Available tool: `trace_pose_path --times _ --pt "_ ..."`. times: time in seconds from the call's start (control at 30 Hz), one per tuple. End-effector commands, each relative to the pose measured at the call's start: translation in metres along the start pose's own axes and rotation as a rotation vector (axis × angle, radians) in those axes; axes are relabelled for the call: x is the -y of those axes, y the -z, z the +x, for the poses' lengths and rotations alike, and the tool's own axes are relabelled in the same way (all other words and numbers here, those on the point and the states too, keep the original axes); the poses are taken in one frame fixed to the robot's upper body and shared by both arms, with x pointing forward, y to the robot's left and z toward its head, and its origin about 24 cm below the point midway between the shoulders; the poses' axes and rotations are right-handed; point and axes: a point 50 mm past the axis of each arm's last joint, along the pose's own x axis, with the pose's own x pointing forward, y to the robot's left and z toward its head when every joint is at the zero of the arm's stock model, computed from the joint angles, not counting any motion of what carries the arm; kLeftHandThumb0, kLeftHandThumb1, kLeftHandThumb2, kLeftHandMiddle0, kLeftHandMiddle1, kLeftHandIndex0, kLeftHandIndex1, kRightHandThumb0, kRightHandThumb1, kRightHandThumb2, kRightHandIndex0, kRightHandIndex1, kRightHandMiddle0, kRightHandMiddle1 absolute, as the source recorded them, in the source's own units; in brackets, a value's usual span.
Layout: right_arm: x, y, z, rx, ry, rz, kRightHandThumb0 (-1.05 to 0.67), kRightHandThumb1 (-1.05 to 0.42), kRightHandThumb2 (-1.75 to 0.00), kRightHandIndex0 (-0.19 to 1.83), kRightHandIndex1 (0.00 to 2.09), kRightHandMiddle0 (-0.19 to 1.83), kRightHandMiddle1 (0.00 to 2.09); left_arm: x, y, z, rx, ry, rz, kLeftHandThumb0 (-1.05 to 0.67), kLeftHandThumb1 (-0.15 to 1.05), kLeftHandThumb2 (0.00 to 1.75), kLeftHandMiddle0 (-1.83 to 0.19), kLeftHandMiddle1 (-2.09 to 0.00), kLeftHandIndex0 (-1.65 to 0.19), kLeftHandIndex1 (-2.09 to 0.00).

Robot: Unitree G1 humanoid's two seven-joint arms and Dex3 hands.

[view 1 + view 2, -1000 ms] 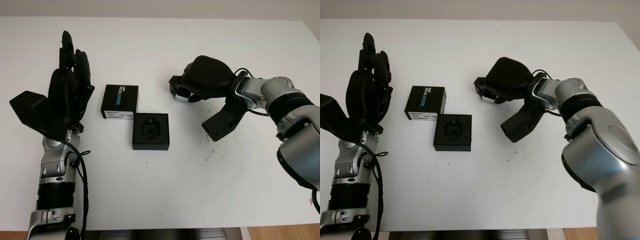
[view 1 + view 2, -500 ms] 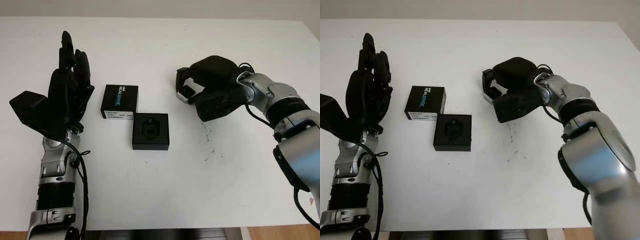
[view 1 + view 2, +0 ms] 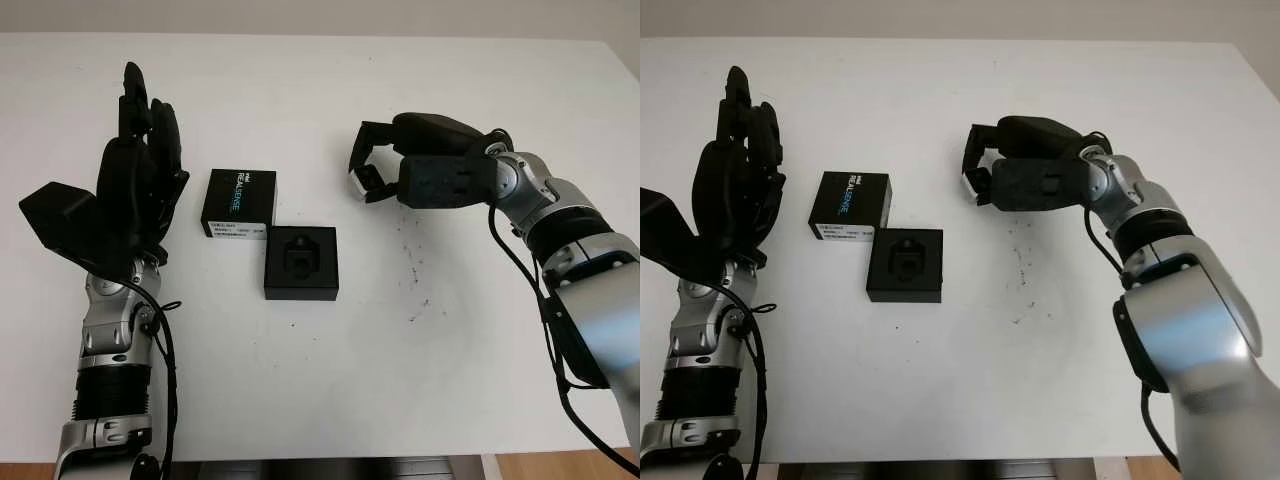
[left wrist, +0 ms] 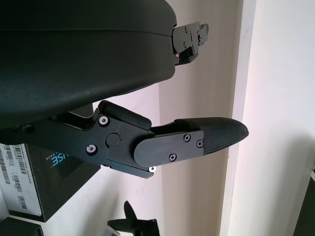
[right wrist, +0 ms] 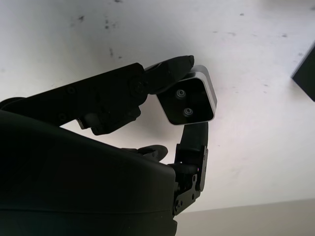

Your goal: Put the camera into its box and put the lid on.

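Since 1 s ago, R hand (image 3: 385, 170) has rolled over: its palm, then facing down w/ the camera (image 3: 358, 183) tucked under, now faces sideways toward the table's front edge, and the fingers (image 5: 170, 73) show curled round the camera. Camera is small, silver-edged w/ a dark face; it's held above the white table (image 3: 330, 380), right of the box and apart from it. R wrist view: camera pinched between fingertips, two screws on its dark face, table w/ dark specks behind.

Box base (image 3: 301, 263) sits open near table centre, black, w/ a shaped recess in its foam; nothing in it yet. Lid (image 3: 239, 203) lies just behind-left of the base, corner touching or nearly so, can't tell which; black w/ white/blue lettering and a barcode label on the side.

L hand (image 3: 135, 190) unchanged: raised upright at the left side of the table, left of the lid, fingers straight and open, holding nothing. L wrist view: one fingertip (image 4: 211, 135) extended, lid's label edge (image 4: 19, 182) beside the hand.
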Motion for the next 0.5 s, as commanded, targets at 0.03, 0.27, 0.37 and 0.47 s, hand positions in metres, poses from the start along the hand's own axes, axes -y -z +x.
trace_pose_path --times 0.03,0.27,0.37,0.47 --pt "-0.0021 0.0027 -0.0023 0.009 0.014 0.079 -0.35 -1.03 -0.06 0.33 0.06 0.18 1.55 0.0012 -0.0028 -0.0008 0.017 -0.004 0.011 -0.72 1.05 0.57 0.19 0.00 0.19 0.00" --pt "-0.0060 0.0049 -0.0054 0.038 0.034 0.174 -0.34 -1.03 -0.06 0.33 0.05 0.17 1.56 0.0030 -0.0027 -0.0010 0.018 -0.011 0.005 -0.72 1.05 0.57 0.19 0.00 0.19 0.00" --pt "-0.0073 0.0053 -0.0061 0.046 0.029 0.215 -0.33 -1.04 -0.06 0.32 0.05 0.14 1.59 0.0042 -0.0027 -0.0011 0.019 -0.010 0.001 -0.72 1.05 0.56 0.19 0.00 0.19 0.00" --pt "-0.0080 0.0048 -0.0065 0.055 0.024 0.238 -0.34 -1.05 -0.07 0.31 0.05 0.12 1.63 0.0049 -0.0028 -0.0011 0.017 -0.015 -0.001 -0.72 1.05 0.56 0.19 0.00 0.19 0.00"
